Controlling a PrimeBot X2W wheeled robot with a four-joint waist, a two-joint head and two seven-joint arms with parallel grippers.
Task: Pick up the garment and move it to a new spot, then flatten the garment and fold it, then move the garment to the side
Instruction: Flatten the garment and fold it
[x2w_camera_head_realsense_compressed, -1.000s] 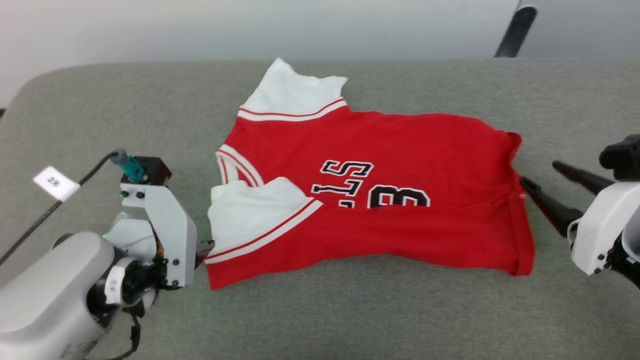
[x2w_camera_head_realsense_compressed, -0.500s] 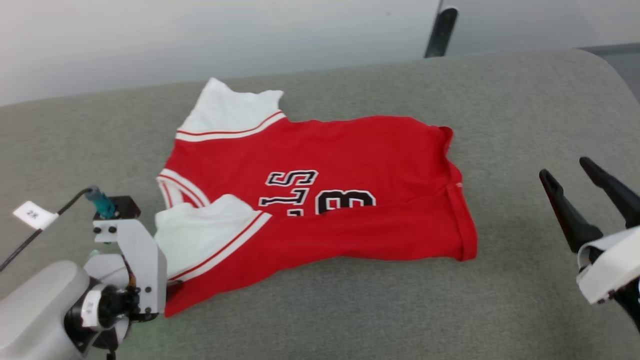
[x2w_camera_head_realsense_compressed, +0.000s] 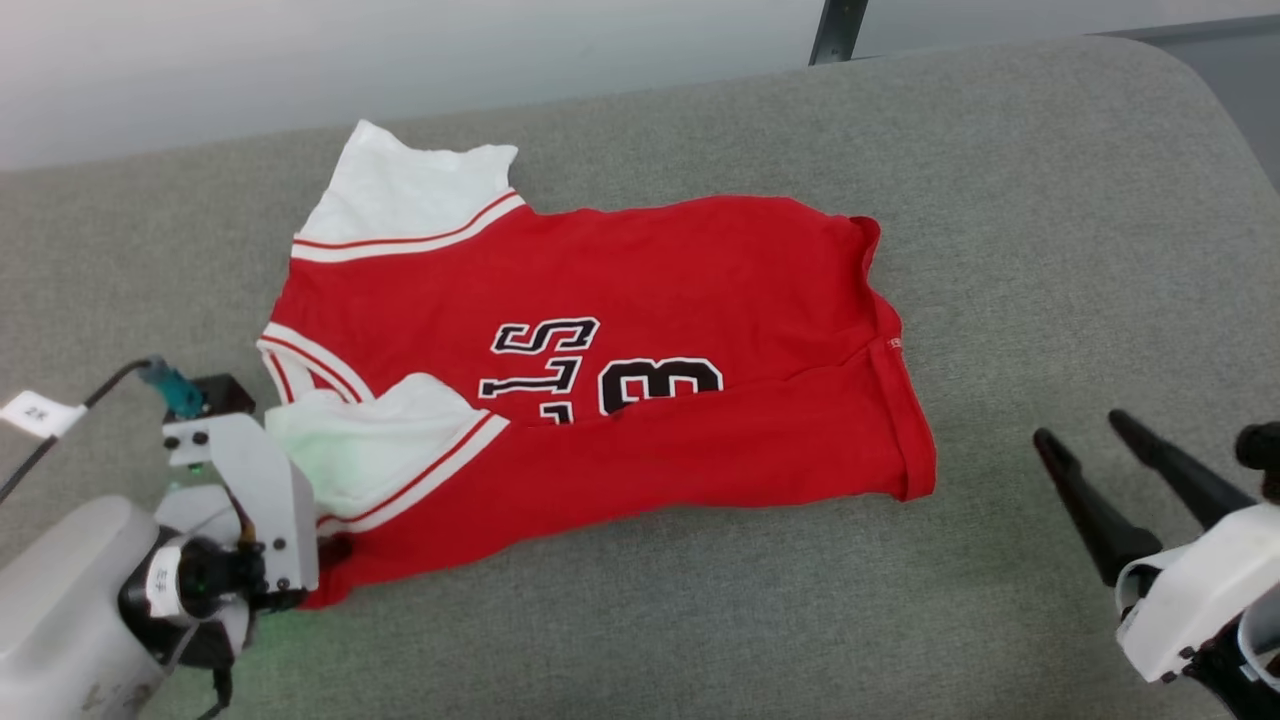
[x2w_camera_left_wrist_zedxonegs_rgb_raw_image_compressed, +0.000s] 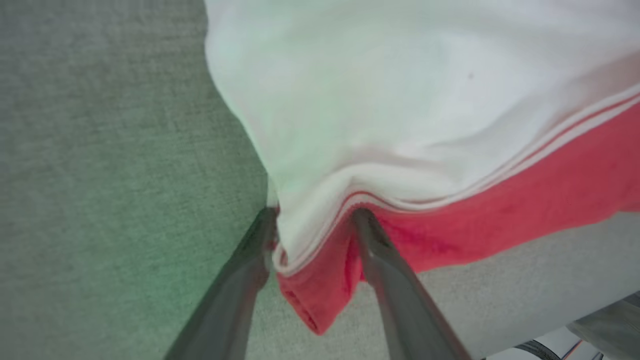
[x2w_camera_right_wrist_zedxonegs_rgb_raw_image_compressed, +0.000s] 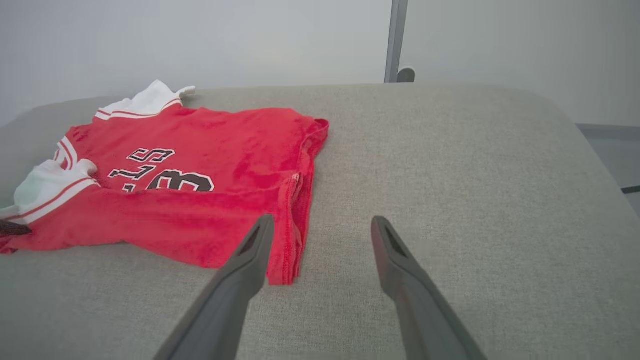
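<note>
Soft bright red T-shirt with white sleeves (x2w_camera_head_realsense_compressed: 640, 300): lies folded on the grey fabric-covered table (x2w_camera_head_realsense_compressed: 1050, 250) | my left fingers (x2w_camera_left_wrist_zedxonegs_rgb_raw_image_compressed: 380, 270): apart, straddling its near sleeve-side corner | my right fingers (x2w_camera_right_wrist_zedxonegs_rgb_raw_image_compressed: 250, 265): apart, beside the hem | handling: light and limp, so I judge doubled corners the best hold.

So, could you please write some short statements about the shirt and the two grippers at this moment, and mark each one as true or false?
1. The garment lies on the grey surface, with its black number facing up. True.
2. The right gripper is shut on the garment's hem. False: it is open and apart from the garment, over the bare surface.
3. A corner of the garment sits between the fingers of the left gripper. True.
4. Both white sleeves are hidden under red cloth. False: the far sleeve and the near sleeve both show.
</note>
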